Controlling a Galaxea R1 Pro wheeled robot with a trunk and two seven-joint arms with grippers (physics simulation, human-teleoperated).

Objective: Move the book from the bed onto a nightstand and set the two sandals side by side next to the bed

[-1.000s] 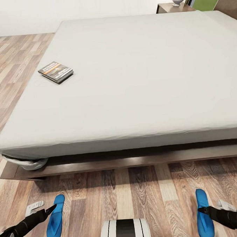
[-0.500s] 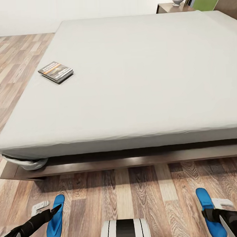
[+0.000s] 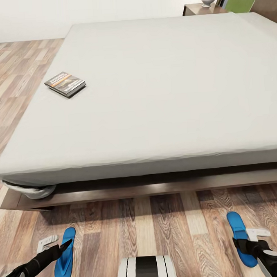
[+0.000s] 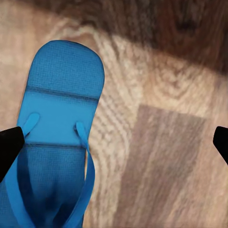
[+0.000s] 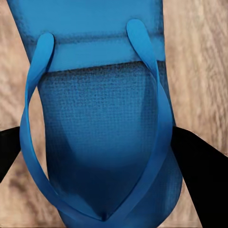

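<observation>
Below, right gripper (image 5: 114, 152) holding one sandal (image 5: 102, 118), jaws closed on it.

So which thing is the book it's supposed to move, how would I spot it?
Start at the big bed with the pale grey mattress. Look near its left edge, as the head camera sees it: the book lies flat there, alone on the mattress. It is small and dark-covered with an orange band, nothing like the blue sandals on the wooden floor.
</observation>
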